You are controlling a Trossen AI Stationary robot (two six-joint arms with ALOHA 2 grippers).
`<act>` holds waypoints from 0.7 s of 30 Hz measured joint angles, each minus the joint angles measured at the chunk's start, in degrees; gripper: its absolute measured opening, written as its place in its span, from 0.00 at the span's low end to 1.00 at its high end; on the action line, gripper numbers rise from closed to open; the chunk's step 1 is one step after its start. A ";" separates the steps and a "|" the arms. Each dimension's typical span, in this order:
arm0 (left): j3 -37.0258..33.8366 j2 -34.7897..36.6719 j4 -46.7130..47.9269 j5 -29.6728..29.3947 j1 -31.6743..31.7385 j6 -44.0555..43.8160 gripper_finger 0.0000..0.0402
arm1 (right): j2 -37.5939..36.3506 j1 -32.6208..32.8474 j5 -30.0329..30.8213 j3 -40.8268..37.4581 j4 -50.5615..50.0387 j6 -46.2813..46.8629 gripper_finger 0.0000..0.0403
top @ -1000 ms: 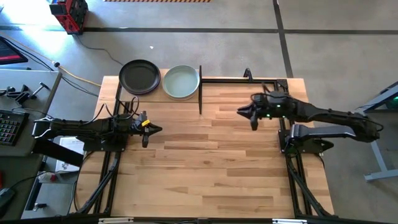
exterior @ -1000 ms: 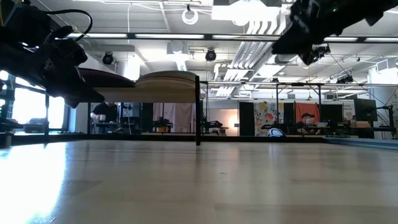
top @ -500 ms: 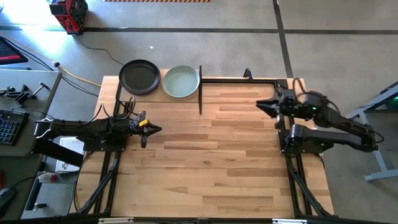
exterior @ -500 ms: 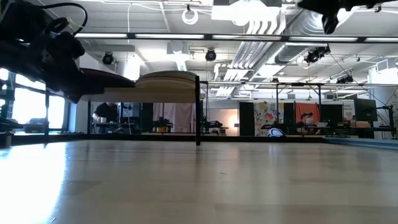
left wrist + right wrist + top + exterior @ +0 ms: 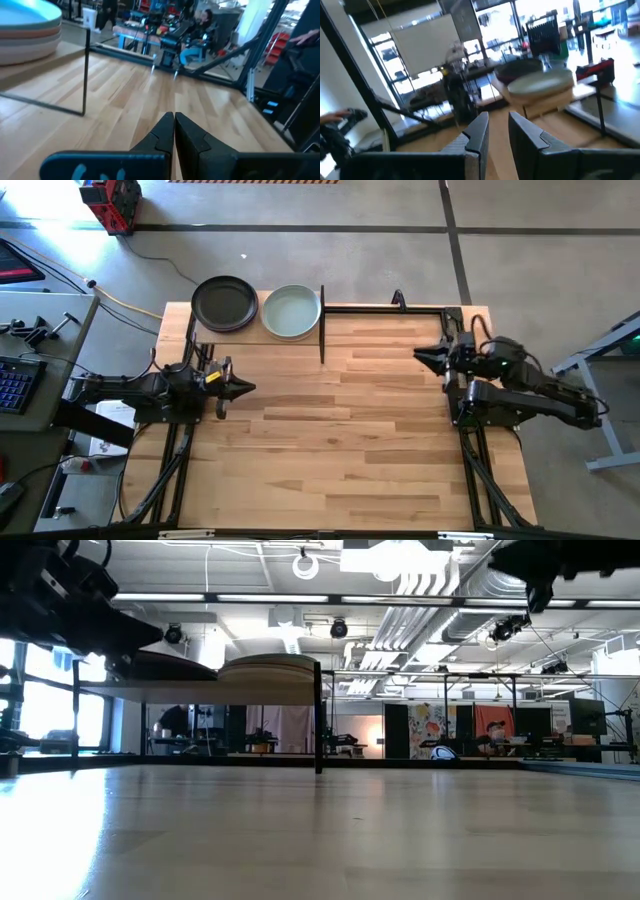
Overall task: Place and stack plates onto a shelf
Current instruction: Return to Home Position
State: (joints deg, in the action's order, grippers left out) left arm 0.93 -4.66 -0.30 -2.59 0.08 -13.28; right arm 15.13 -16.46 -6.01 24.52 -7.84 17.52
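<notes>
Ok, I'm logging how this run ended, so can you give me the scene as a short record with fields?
shelf: pale plank at the table's far left corner, with a black upright bar
left stack: black plate on top
right stack: pale green plate on top, orange plate and cream plate under it
left gripper: shut, empty, over the table's left side
right gripper: open, empty, over the table's right side

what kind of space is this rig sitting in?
Likely an open-plan robotics lab or workshop: exposed ceiling ducts, bare concrete floor, and more workbenches with a seated person in the background.
</notes>
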 joint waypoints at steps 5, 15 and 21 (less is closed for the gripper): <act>0.00 2.07 -0.05 0.00 -0.27 0.00 0.01 | -1.70 -0.01 -0.01 -7.86 -0.17 0.02 0.15; 0.00 2.44 -0.02 0.00 -0.24 0.00 0.01 | -5.69 0.01 0.36 -20.34 -1.27 -0.01 0.15; 0.31 -1.34 0.92 0.78 -0.11 -0.02 0.01 | -10.14 0.12 0.46 -19.90 -0.66 0.00 0.15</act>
State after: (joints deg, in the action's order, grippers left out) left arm 1.24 -6.00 0.62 -1.81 -0.03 -13.30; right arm 4.98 -16.34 -5.55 4.62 -8.50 17.52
